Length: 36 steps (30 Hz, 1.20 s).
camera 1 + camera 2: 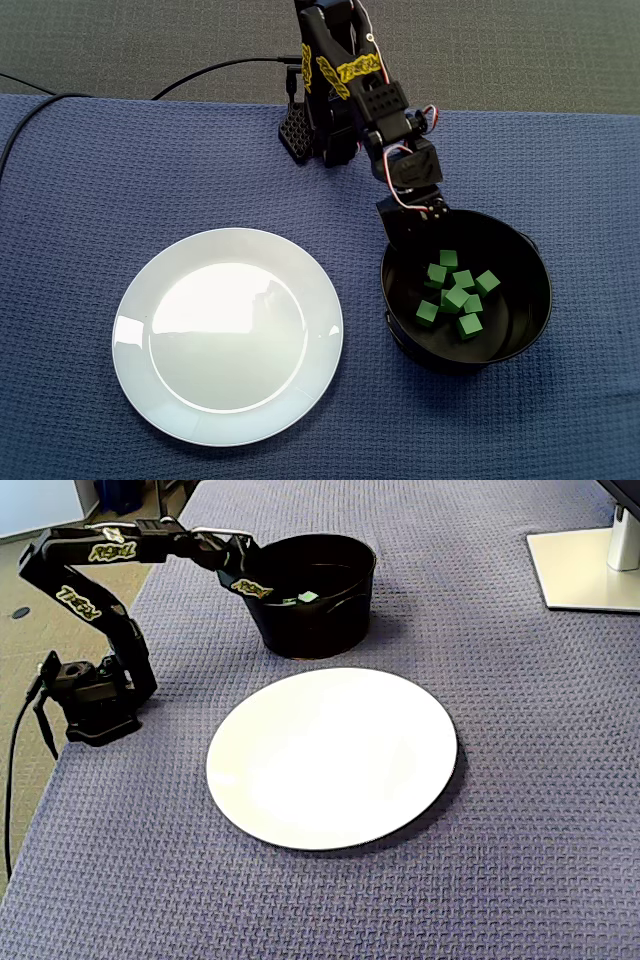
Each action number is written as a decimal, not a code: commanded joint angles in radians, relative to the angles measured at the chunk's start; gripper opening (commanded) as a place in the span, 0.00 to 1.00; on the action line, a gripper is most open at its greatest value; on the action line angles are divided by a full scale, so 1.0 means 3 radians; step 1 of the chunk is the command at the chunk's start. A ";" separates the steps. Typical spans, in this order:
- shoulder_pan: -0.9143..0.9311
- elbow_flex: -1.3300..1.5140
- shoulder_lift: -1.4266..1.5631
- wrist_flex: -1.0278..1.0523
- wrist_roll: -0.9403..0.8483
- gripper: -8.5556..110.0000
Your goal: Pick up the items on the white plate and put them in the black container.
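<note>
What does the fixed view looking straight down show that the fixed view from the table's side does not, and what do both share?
Only the top-down fixed view shows the whole heap of green cubes lying in the black container. The side-on view catches just two green bits. Only the side-on fixed view shows the white stand base on the cloth and the container's outer wall. Both fixed views show the bare white plate, the container and the gripper reaching over its rim. Whether the gripper is open cannot be told.
</note>
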 commanded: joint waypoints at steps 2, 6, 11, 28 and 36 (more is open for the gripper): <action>0.0266 -0.0874 0.0460 0.0685 0.0128 0.27; 0.0619 -0.1590 0.0793 0.1386 0.0036 0.28; 0.1115 -0.1851 0.1340 0.2020 -0.0900 0.24; 0.1933 0.0660 0.3068 0.2925 -0.2270 0.12; 0.1969 0.1718 0.3308 0.2695 -0.2091 0.07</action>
